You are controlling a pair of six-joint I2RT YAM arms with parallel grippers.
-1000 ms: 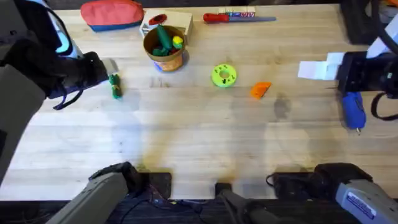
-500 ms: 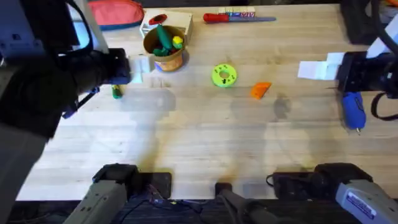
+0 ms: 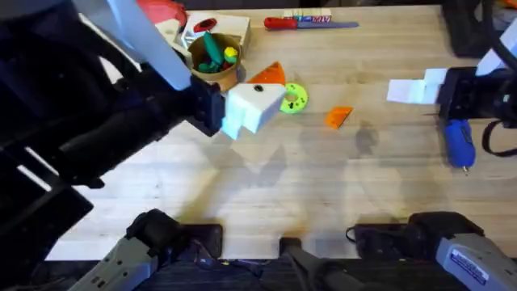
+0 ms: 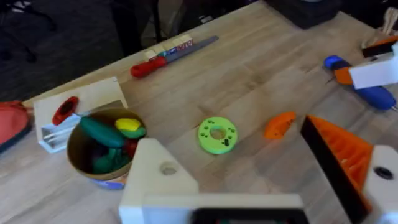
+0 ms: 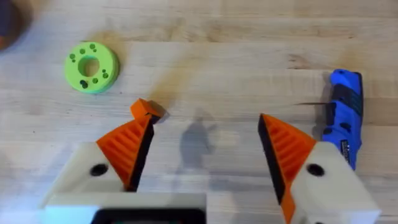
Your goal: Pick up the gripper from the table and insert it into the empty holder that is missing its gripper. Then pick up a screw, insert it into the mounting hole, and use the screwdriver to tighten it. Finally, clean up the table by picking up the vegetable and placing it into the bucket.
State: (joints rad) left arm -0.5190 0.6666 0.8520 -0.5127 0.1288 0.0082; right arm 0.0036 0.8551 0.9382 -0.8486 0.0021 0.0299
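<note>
Your left hand hangs released beside the bucket (vegetable toys sit inside). Your right hand is spread wide above the tabletop, the gripper and the screwdriver nearby.

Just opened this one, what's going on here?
Nothing is held yet. The left pincer hangs open above the table near the bucket. One of its fingers is a bare white holder with no orange tip. The loose orange gripper lies on the table near the green disc. The right pincer hovers open beside the blue screwdriver.
</note>
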